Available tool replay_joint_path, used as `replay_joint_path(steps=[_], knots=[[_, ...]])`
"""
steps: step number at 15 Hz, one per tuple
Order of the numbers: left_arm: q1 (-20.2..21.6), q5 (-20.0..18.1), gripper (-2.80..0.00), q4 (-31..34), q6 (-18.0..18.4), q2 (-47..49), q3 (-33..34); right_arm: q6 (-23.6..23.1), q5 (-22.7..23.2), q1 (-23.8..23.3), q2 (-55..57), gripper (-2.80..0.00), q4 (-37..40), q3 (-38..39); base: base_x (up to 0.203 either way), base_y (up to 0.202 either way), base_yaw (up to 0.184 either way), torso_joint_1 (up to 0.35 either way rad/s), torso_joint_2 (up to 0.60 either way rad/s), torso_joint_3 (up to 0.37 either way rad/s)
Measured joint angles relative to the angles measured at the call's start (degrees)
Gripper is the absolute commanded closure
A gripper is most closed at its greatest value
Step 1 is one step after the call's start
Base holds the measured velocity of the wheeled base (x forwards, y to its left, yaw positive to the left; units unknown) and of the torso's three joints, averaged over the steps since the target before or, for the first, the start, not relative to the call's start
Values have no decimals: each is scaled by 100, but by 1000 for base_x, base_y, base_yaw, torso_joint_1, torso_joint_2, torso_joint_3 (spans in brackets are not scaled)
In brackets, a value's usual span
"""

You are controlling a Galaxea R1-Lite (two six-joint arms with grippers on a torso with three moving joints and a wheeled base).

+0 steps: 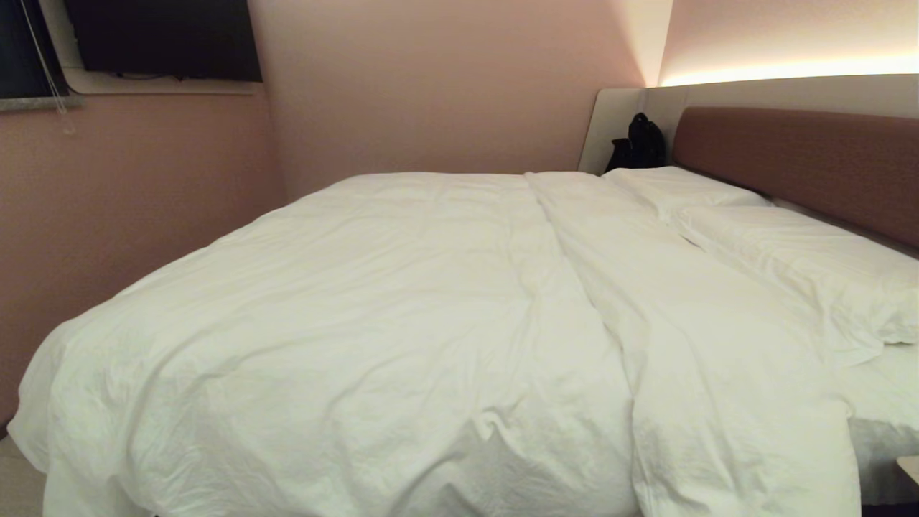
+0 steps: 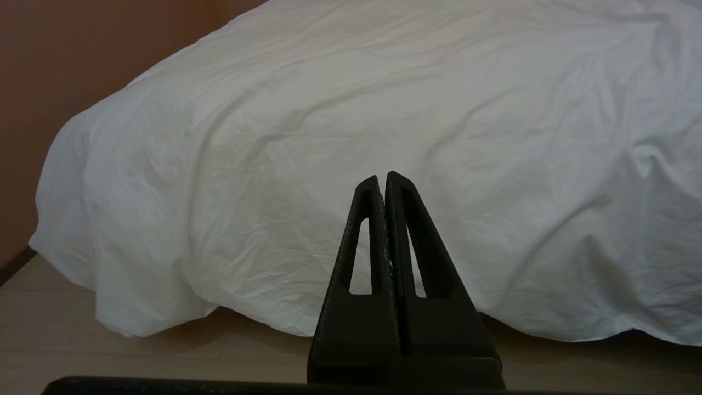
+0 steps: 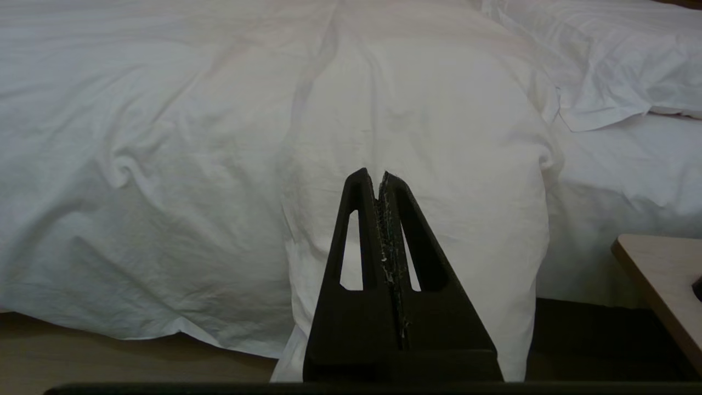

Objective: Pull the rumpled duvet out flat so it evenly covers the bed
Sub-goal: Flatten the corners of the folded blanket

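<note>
The white puffy duvet (image 1: 373,309) lies creased over most of the bed (image 1: 887,402), with a folded-over band (image 1: 689,337) running beside the pillows; its near edge hangs toward the floor (image 2: 263,307) (image 3: 164,285). Bare sheet shows at the near right below the pillows. Neither arm appears in the head view. My left gripper (image 2: 383,178) is shut and empty, held short of the duvet's hanging edge. My right gripper (image 3: 373,175) is also shut and empty, facing the folded band's drooping end (image 3: 439,164).
Two white pillows (image 1: 790,244) lie along the brown headboard (image 1: 804,158). A black bag (image 1: 637,143) sits at the far corner. A pale wooden side table (image 3: 663,274) stands near the bed's right. Pink walls close in on the left; wooden floor (image 2: 109,351) runs under the edge.
</note>
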Motion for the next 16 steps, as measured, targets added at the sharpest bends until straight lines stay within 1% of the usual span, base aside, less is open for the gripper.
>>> replay_joint_path(steps=[4, 5, 6, 9, 10, 12, 14, 16], knots=[[-6, 37, 0, -7, -258, 0, 0, 98, -6, 0, 0, 0, -5, -1, 0, 0, 0, 0, 0, 0], [-6, 40, 0, -6, -270, 0, 0, 126, -30, 0, 0, 0, -4, -43, 0, 0, 0, 0, 0, 0], [-9, 38, 0, -9, -271, 0, 0, 130, -68, 0, 2, 0, 19, -224, 0, 0, 0, 0, 0, 0], [-2, 35, 0, -11, -273, 0, 0, 143, -227, 0, 176, 0, 182, -1530, 0, 0, 0, 0, 0, 0], [-4, 38, 0, -11, -271, 0, 0, 186, -258, 9, 396, 0, 313, -1943, 0, 0, 0, 0, 0, 0], [-4, 38, 0, -11, -271, 0, 0, 334, -293, 98, 1068, 0, 631, -2403, 0, 0, 0, 0, 0, 0], [-6, 35, 0, -11, -271, 0, 0, 592, -318, 228, 2094, 0, 988, -2674, 0, 0, 0, 0, 0, 0], [-6, 38, 0, -11, -270, 0, 0, 946, -328, 228, 3380, 0, 1205, -2854, 0, 0, 0, 0, 0, 0]])
